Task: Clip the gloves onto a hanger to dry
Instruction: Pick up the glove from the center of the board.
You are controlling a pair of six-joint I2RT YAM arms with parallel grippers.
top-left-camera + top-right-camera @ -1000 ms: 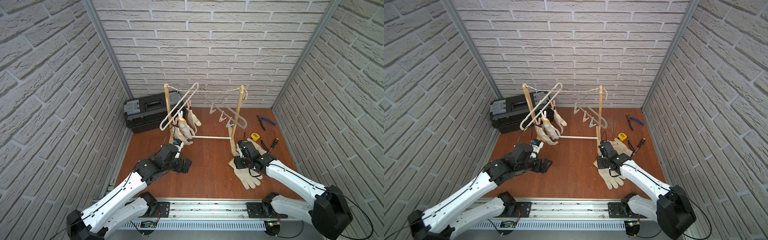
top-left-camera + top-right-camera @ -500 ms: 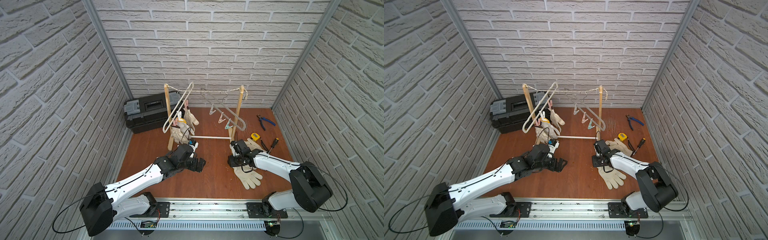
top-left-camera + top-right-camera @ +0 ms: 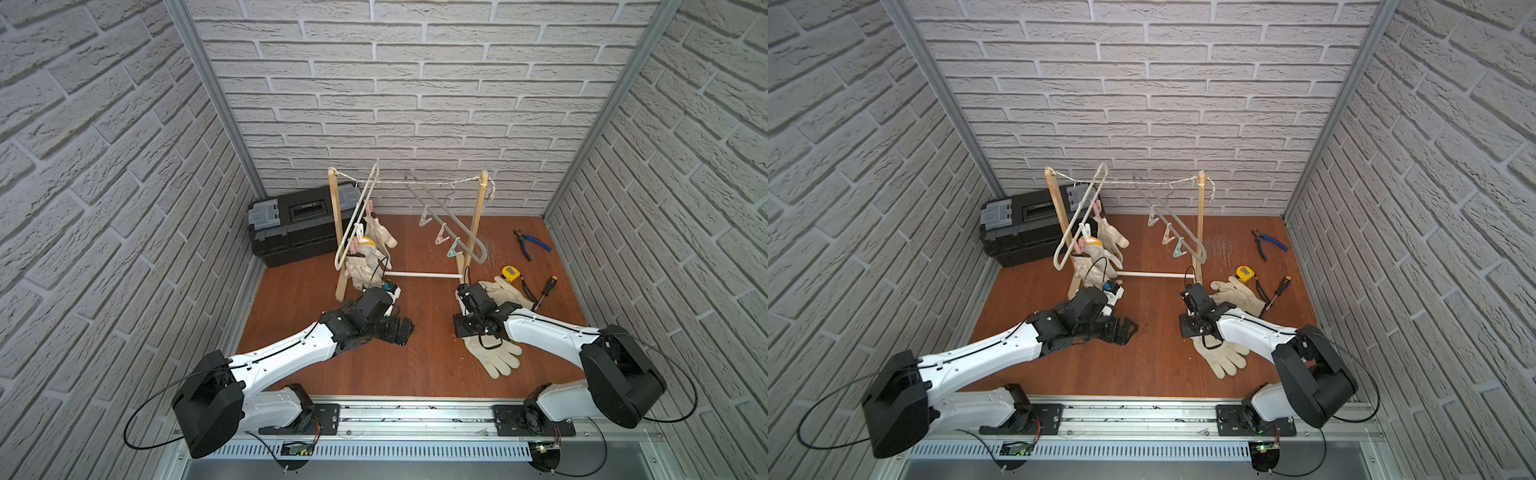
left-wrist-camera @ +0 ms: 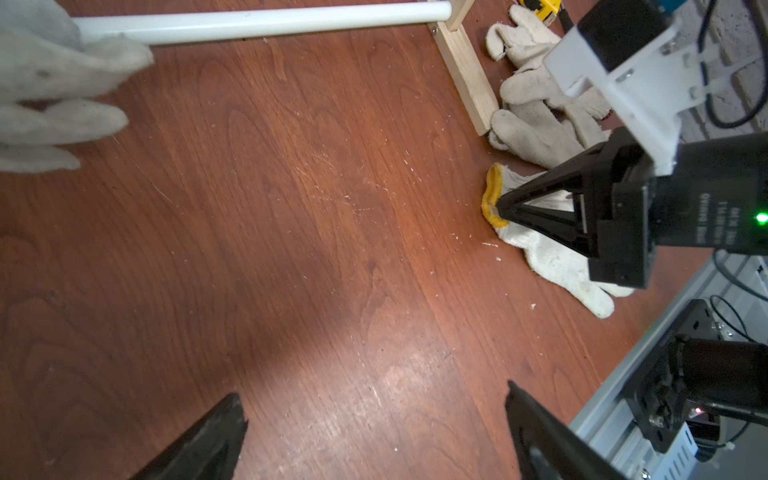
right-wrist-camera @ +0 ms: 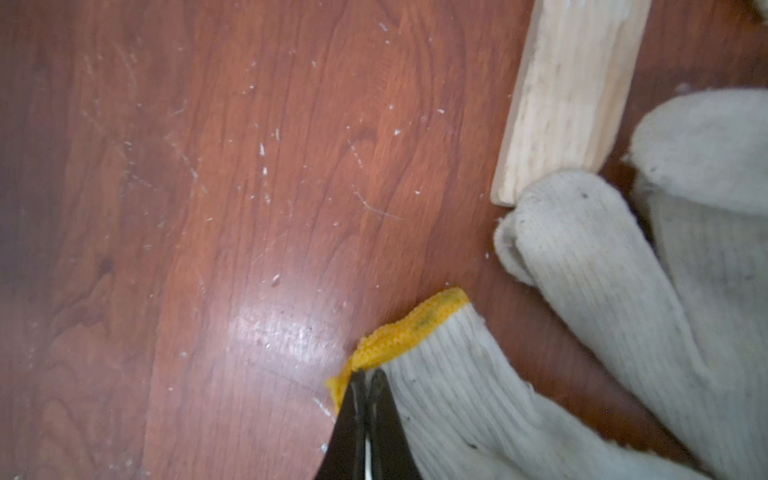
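Note:
One off-white glove (image 3: 496,357) (image 3: 1223,357) lies flat on the wooden floor. My right gripper (image 5: 365,376) (image 3: 461,328) is shut on its yellow cuff (image 4: 490,199), low at the floor. Two more gloves (image 3: 500,291) (image 5: 590,249) lie beside the rack's right foot. Other gloves (image 3: 365,259) hang clipped to the white hanger (image 3: 357,216). The grey hanger (image 3: 449,220) carries only bare clips. My left gripper (image 4: 374,392) (image 3: 401,330) is open over bare floor, left of the right gripper, holding nothing.
The wooden rack (image 3: 478,224) with a white crossbar (image 3: 424,274) stands mid-floor. A black toolbox (image 3: 295,228) sits at the back left. Pliers (image 3: 532,243), a yellow tape measure (image 3: 510,273) and a screwdriver (image 3: 544,291) lie at the right.
My right gripper has shifted left to the cuff and closed on it. The left arm reached forward and right, then held still with its jaws open.

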